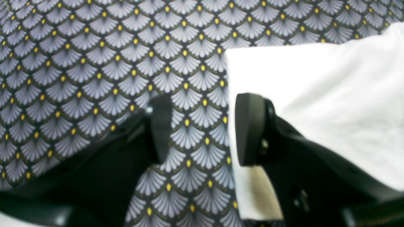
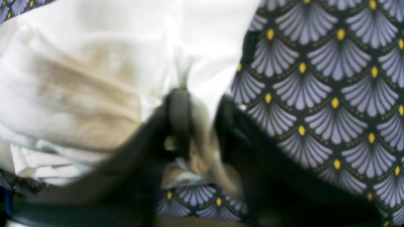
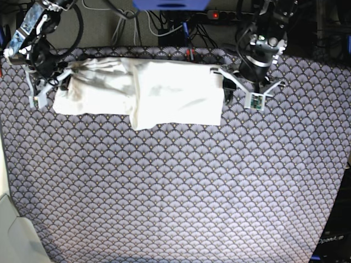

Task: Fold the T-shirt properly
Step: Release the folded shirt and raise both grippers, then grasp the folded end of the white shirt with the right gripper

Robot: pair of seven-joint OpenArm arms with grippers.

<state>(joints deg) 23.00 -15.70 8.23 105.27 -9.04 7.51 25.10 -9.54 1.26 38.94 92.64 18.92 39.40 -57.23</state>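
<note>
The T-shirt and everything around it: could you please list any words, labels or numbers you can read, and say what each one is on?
"OpenArm": faint watermark in the base view's bottom right corner; the letters after it are too small to read.
T-shirt: only plain white cloth shows, no print or tag text.
Patterned cloth: fan pattern only, no text.

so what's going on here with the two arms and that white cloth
A two-armed robot is folding a white T-shirt on a patterned tablecloth. The shirt lies as a long band across the far side of the table, plain side up, already partly folded. The right hand is shut on the shirt's edge at one end, with cloth bunched between its fingers. The left hand sits open at the other end, one finger over the shirt's edge and the other over bare tablecloth, gripping nothing.
</note>
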